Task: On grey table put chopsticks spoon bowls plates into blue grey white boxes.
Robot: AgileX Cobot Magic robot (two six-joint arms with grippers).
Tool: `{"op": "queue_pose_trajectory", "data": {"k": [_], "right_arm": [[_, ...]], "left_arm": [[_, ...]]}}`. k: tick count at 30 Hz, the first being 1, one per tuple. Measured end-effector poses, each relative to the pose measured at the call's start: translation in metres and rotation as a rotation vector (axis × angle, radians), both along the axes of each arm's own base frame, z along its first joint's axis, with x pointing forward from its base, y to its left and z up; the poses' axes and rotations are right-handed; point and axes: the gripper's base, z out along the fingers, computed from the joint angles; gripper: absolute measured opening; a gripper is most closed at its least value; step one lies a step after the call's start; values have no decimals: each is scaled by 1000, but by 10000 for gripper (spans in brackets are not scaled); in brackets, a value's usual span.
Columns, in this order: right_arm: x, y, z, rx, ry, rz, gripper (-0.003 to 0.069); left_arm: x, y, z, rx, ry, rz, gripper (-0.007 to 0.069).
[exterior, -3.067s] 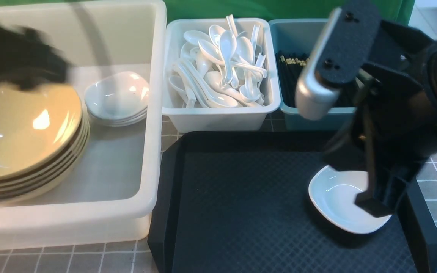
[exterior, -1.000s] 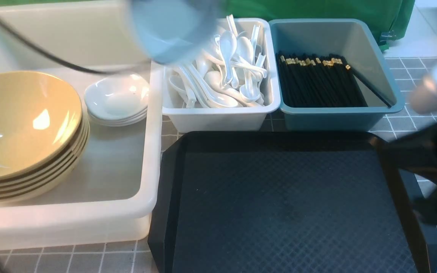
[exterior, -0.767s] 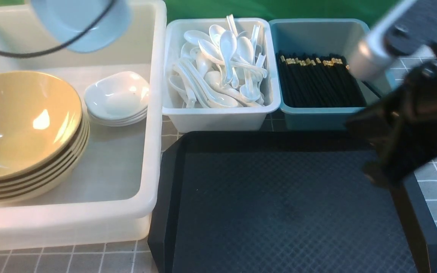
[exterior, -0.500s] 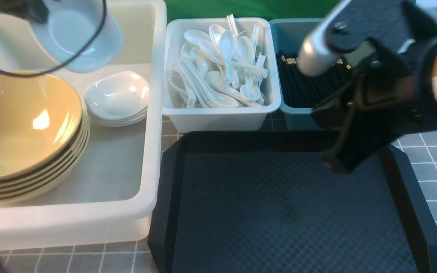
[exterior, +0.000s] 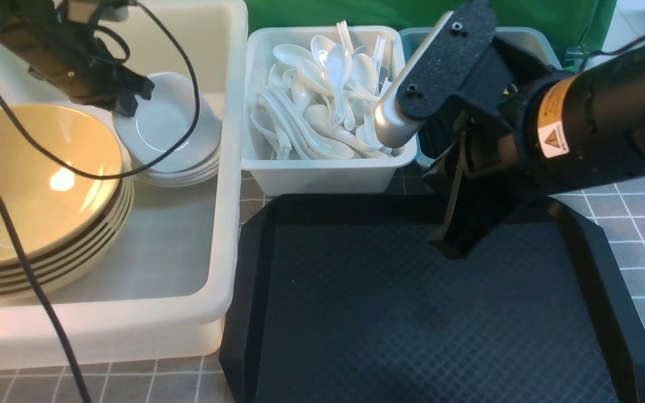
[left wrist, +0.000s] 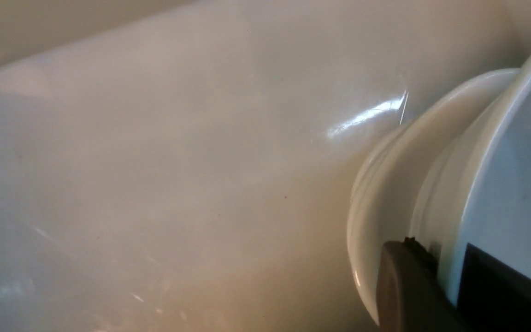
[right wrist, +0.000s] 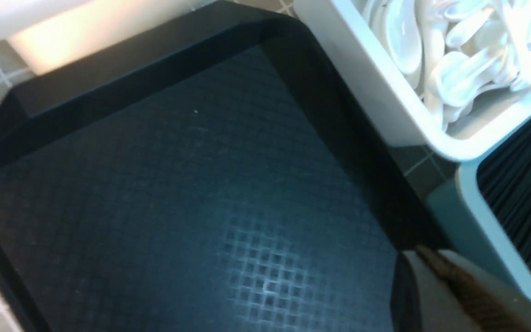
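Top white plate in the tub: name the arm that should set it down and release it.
Left. Its jaws pinch the rim of the top plate, right at the plate stack inside the white tub. The right jaws hang shut and empty over the black tray.

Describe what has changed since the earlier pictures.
The white plate left the black tray and now lies on the plate stack in the white tub, clamped by the left gripper. The right gripper, shut, shifted left over the tray. The bowls and spoons stayed put.
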Motion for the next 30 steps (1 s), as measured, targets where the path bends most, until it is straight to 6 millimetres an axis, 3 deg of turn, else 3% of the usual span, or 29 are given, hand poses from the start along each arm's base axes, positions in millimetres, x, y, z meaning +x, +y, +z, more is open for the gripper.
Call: {"op": "queue_pose_trajectory", "data": {"k": [4, 10, 13, 15, 16, 19, 20, 23, 25, 26, 27, 28, 29, 30], "right_arm": [[2, 2, -1, -11, -3, 9, 57], [2, 1, -2, -27, 4, 10, 59], [1, 0, -2, -40, 17, 5, 60], [1, -1, -3, -45, 22, 3, 61], [0, -1, -3, -51, 28, 1, 62], [0, -2, -2, -55, 32, -2, 62], [0, -2, -1, -55, 31, -3, 62], [0, -2, 5, -51, 28, -8, 67], [0, -3, 12, -47, 28, -19, 69], [0, -3, 13, -48, 33, -24, 69], [-1, -4, 19, -41, 36, -39, 71], [-2, -5, 22, -40, 40, -47, 72], [-2, -6, 22, -40, 41, -49, 72], [-6, -10, 28, -28, 41, -61, 74]], "left_arm": [[0, -5, -4, 69, 16, -67, 139], [3, -17, -3, 128, -2, -121, 457], [6, -17, 12, 141, -37, -118, 567], [6, -18, 23, 137, -52, -108, 601], [3, -18, 42, 132, -72, -96, 620], [-8, -20, 82, 107, -112, -57, 604], [-9, -20, 86, 105, -114, -54, 601], [-32, -21, 134, 84, -169, -17, 519], [-57, -26, 167, 79, -201, -19, 433], [-60, -27, 170, 78, -199, -21, 414], [-84, -33, 194, 71, -223, -32, 316], [-97, -37, 207, 65, -246, -37, 258], [-100, -38, 208, 64, -250, -38, 246], [-119, -41, 223, 58, -281, -48, 164]]}}
